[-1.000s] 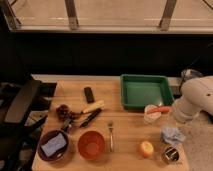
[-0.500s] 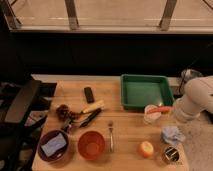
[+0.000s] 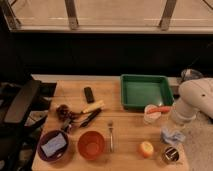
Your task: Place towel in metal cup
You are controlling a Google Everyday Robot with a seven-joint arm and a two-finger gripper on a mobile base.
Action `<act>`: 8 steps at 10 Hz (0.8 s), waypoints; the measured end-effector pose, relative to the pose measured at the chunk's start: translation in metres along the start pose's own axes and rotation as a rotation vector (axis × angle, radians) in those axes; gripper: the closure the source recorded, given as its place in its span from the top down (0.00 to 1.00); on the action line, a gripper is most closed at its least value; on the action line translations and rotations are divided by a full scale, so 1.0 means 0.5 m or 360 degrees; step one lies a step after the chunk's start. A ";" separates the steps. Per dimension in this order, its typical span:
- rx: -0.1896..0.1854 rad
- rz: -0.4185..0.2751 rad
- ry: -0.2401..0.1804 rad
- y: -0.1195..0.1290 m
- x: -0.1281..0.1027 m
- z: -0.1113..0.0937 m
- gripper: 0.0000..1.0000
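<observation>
Checking progress: pick not done yet, drop not yet. My gripper [image 3: 174, 127] sits at the right table edge under the white arm, closed, with the towel [image 3: 172, 136] lying on the table below it, so I read it as not held, though the fingers themselves are hard to make out. Metal cup [image 3: 171, 155] stands just below the gripper on the camera side, empty as far as I can see, with the towel beside it, not inside. Left: open, lower to the towel, grasp it, lift, shift over the cup, lower, release. Versus the earlier frames: arm, towel and cup are in near-identical spots, with no real travel.
</observation>
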 end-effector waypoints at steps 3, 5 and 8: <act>-0.0065 0.0017 -0.0006 0.010 0.008 0.015 0.04; -0.0059 0.0022 -0.0012 0.016 0.012 0.012 0.09; -0.0056 0.0044 -0.0024 0.017 0.021 0.014 0.31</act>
